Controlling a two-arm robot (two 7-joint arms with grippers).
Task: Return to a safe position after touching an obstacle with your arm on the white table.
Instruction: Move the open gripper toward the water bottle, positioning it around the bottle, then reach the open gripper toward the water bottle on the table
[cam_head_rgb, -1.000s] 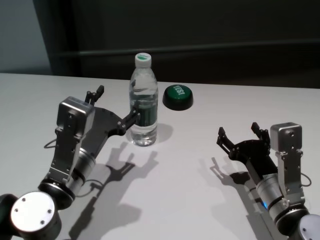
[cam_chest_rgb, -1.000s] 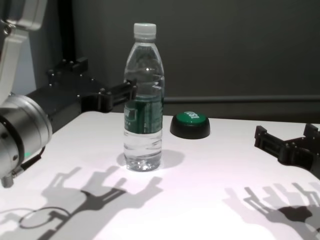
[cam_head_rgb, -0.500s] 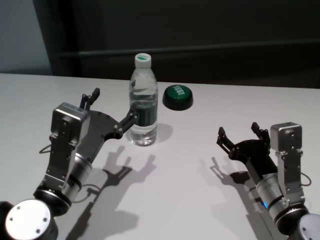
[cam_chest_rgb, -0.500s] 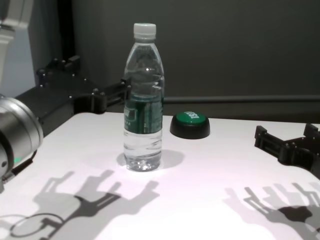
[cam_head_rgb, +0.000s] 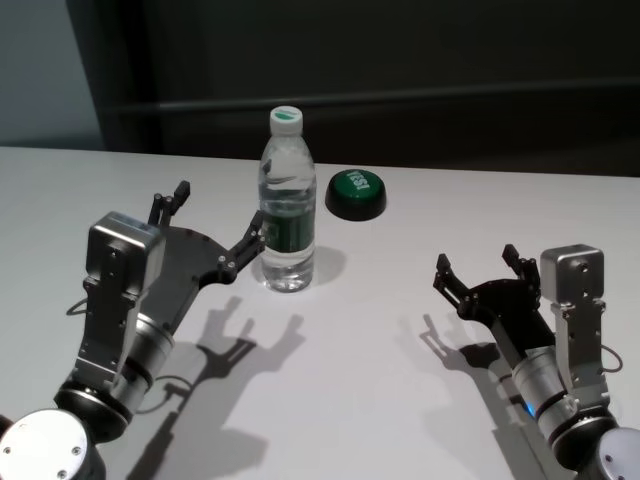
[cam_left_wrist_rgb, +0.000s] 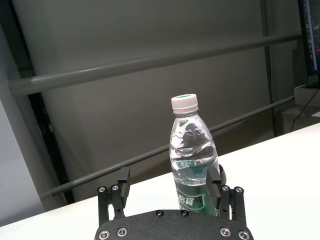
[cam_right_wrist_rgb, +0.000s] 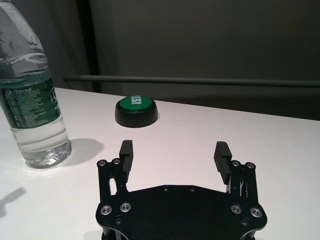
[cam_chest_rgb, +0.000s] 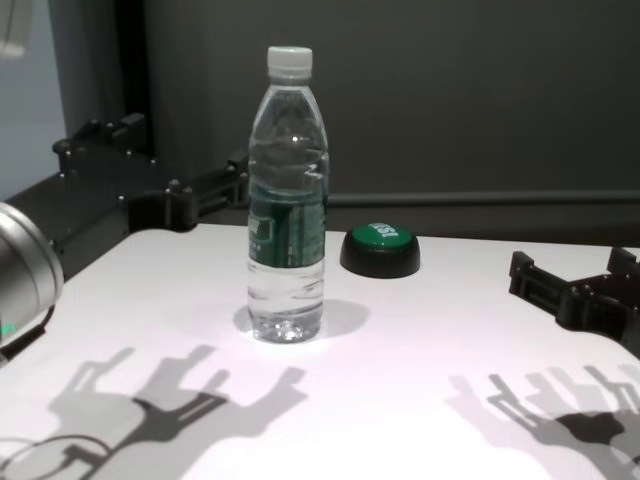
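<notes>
Standing upright: bottle (cam_head_rgb: 287, 205) near the middle of the white counter (cam_head_rgb: 380, 330), clear, part full of water, white cap, dark green label band.
Hidden or cut off: the left arm's lower body runs out of the head view at the bottom; the chest view shows only the tips of the right pincer at its right edge; in the left wrist view the bottle's base sits behind the pincer's black body, and one finger overlaps the label.
Hard to tell: whether the left pincer's nearer finger (cam_head_rgb: 243, 248) touches the bottle; the head view shows it just beside the label, with at most a thin gap.
Left pincer (cam_head_rgb: 212, 225): wide open, holding nothing, on the bottle's left side, raised above the counter.
Right pincer (cam_head_rgb: 478, 270): wide open, holding nothing, low over the counter's right part, well apart from the bottle.
Button (cam_head_rgb: 356, 194): low green dome on a black base, just behind and to the right of the bottle, apart from it.
Surface: glossy white, marked by sharp shadows of both arms and of the bottle.
Room: dark wall behind the far edge, with a grey rail (cam_right_wrist_rgb: 210, 81) running across it.
Edges: the far edge lies behind the button.
Open room: bare counter between the two arms and in front of the bottle.
</notes>
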